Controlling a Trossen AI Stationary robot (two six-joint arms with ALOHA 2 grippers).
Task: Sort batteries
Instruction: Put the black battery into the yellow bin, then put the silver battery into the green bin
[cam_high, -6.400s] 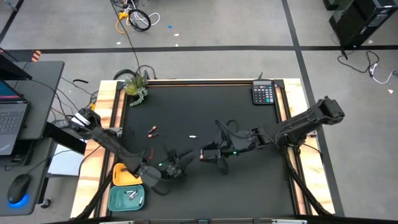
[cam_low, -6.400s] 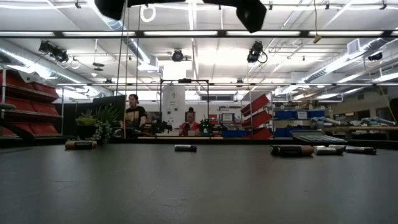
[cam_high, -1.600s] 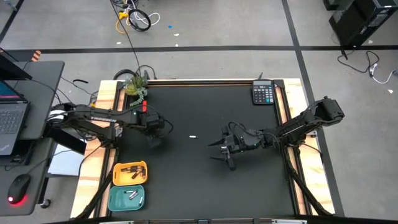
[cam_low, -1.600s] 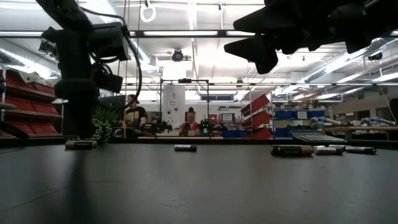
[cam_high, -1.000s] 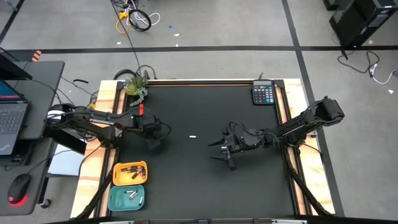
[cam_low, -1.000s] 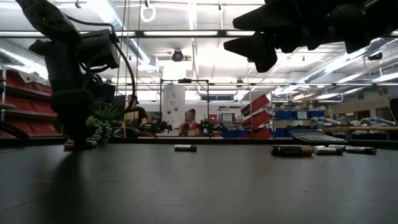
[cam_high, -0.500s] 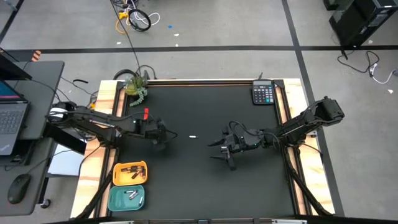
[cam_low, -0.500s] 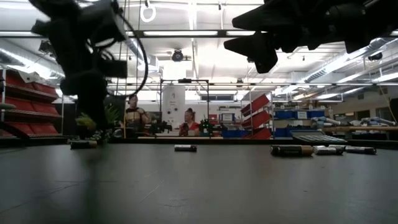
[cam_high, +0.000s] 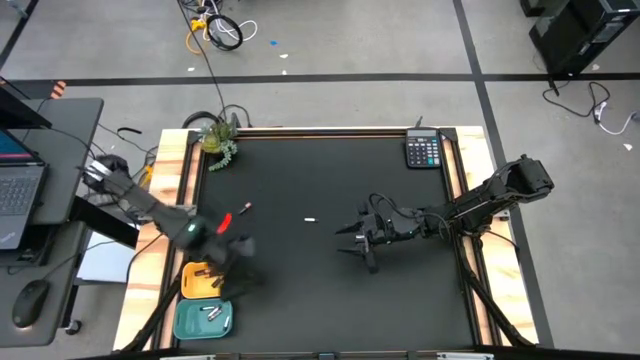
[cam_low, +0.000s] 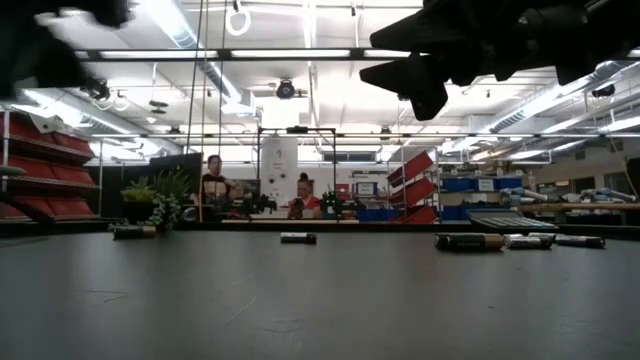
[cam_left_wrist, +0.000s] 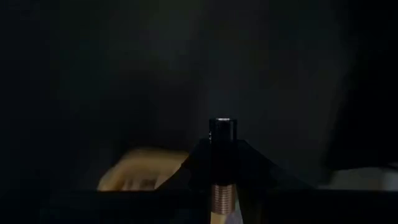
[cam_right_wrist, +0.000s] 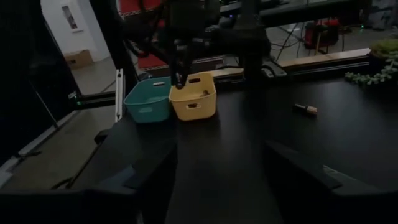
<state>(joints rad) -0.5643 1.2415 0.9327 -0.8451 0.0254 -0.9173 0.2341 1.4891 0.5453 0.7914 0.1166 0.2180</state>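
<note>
Black table (cam_high: 320, 290), batteries in yellow bin (cam_high: 187, 290), teal bin (cam_high: 183, 325)

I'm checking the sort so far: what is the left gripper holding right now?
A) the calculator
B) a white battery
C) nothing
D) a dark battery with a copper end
D: in the left wrist view the left gripper is shut on a dark battery with a copper end, standing up between the fingers, with the yellow bin below.

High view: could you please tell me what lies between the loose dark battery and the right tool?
One white battery lies on the mat between the loose dark battery and the right tool; otherwise that stretch is bare, as the high view shows.
</note>
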